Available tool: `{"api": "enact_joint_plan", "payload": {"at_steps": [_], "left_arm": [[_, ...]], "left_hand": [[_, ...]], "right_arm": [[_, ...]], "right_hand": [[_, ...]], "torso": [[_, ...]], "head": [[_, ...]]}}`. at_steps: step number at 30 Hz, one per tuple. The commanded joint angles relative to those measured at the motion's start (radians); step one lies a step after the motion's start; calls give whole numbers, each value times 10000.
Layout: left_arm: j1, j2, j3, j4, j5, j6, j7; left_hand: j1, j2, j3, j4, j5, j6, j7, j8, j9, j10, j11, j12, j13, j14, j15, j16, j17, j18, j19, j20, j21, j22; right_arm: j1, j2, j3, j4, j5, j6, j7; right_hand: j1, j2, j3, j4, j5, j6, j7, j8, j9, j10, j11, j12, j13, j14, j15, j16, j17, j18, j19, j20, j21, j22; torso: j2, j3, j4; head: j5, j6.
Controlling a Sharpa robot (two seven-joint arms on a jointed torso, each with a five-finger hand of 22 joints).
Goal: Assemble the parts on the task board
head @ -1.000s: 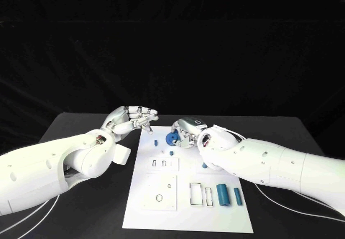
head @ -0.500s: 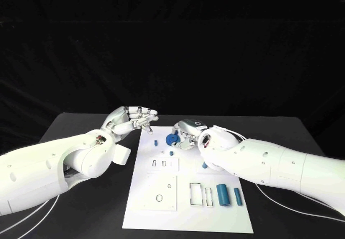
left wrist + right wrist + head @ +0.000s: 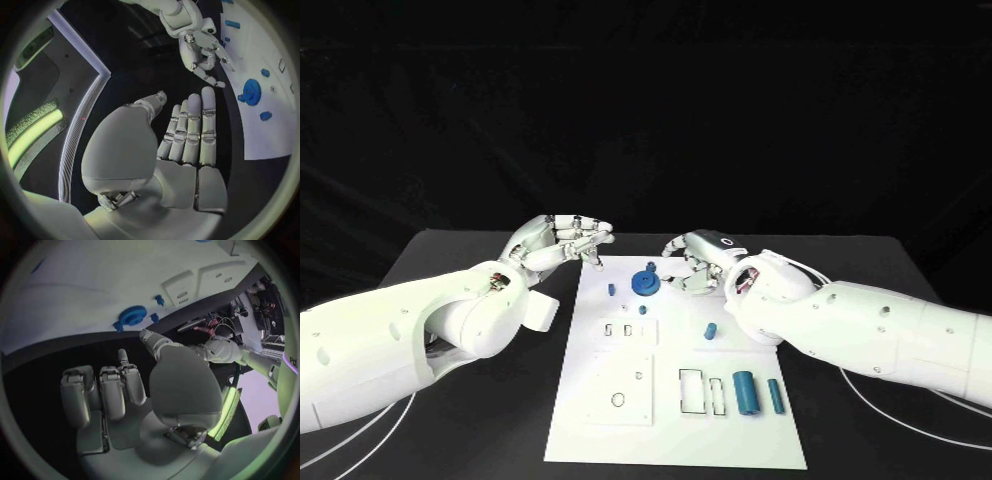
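The white task board (image 3: 625, 400) lies in the middle of the black table. A blue gear (image 3: 646, 283) sits near the board's far end, also seen in the wrist views (image 3: 252, 91) (image 3: 132, 316). My right hand (image 3: 705, 258) hovers just right of the gear, apart from it, fingers loosely bent and holding nothing (image 3: 119, 390). My left hand (image 3: 564, 242) hangs over the board's far left corner with its fingers partly bent side by side (image 3: 181, 135), also holding nothing.
A small blue peg (image 3: 612, 289) stands left of the gear. Another short blue piece (image 3: 710, 330) lies mid-board. Two blue cylinders (image 3: 746, 392) (image 3: 776, 396) lie near the board's front right beside rectangular slots (image 3: 692, 390). White cables trail on the table by both arms.
My right hand has let go of the blue gear and drawn off to the right. The gear stays on the board. The left hand has barely moved.
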Motion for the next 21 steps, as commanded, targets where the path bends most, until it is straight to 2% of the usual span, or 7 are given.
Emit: {"api": "enact_joint_plan", "payload": {"at_steps": [1, 3, 6, 9, 14, 21], "left_arm": [[14, 4, 6, -23, 40, 171, 59], [13, -1, 6, -36, 40, 176, 59], [12, -5, 5, -54, 34, 198, 74], [10, 18, 5, -73, 24, 230, 88], [6, 63, 4, -116, 12, 274, 97], [0, 113, 1, -184, 7, 311, 103]], "left_hand": [[50, 42, 41, -13, 2, -58, 27, -61, 10, -29, 20, -51, 16, -48, 1, -53, -15, 43, -71, -3, 35, 12], [50, 42, 41, -13, 2, -58, 27, -61, 10, -29, 20, -51, 16, -48, 1, -53, -15, 43, -71, -3, 35, 12], [52, 33, 43, -20, 1, -62, 27, -64, 11, -32, 22, -53, 15, -51, 2, -58, -19, 43, -79, -2, 43, 17], [130, -45, 63, -113, 1, -77, 25, -75, 18, -38, 22, -60, 14, -80, 2, -89, -38, 44, -130, 0, 85, 46], [165, -82, 75, -161, 0, -77, 28, -78, 25, -36, 24, -62, 14, -91, 4, -104, -48, 43, -162, 1, 114, 66], [165, -82, 75, -161, 0, -77, 28, -78, 25, -36, 24, -62, 14, -91, 4, -104, -48, 43, -162, 1, 114, 66]], "right_arm": [[181, -527, 25, 399, 1052, -336, 522], [284, -888, 32, 554, 1413, 63, 518], [420, -1585, 39, 643, 2160, 1117, 738], [466, -2083, 34, 557, 2524, 1732, 1009], [394, -2553, 11, 276, 2693, 1987, 1115], [179, -2766, -6, -200, 2670, 2022, 1228]], "right_hand": [[117, -8, -100, 12, -33, -59, 8, -62, -11, 68, 13, -13, 1584, 895, 67, 30, 2051, -143, 1046, 59, 44, 2627], [157, -9, -117, -5, -47, -35, -1, -60, -5, 71, 10, -9, 1588, 894, 67, 29, 2050, -143, 1046, 62, 44, 2627], [485, -2, -112, -181, -18, 125, -40, -47, 30, 24, -22, -64, 1540, 884, 45, 14, 2011, -143, 1046, 50, 44, 2627], [862, -42, 0, -439, 62, 284, -118, -15, 66, -5, -88, -100, 1512, 885, -23, 15, 2022, -143, 1046, 1, 44, 2627], [912, -144, -24, -508, 78, 315, -136, -12, 75, -45, -114, -148, 1470, 889, -59, 21, 2044, -143, 1046, -33, 44, 2627], [951, -213, -73, -555, 83, 266, -133, -47, 68, -66, -112, -173, 1449, 890, -58, 23, 2053, -143, 1046, -43, 44, 2627]], "torso": [[-84, 24, -95], [-113, 35, -133], [-163, 51, -221], [-188, 95, -284], [-217, 165, -352], [-224, 246, -355]], "head": [[9, 35], [9, 36], [-8, 37], [-45, 38], [10, 4], [55, -60]]}}
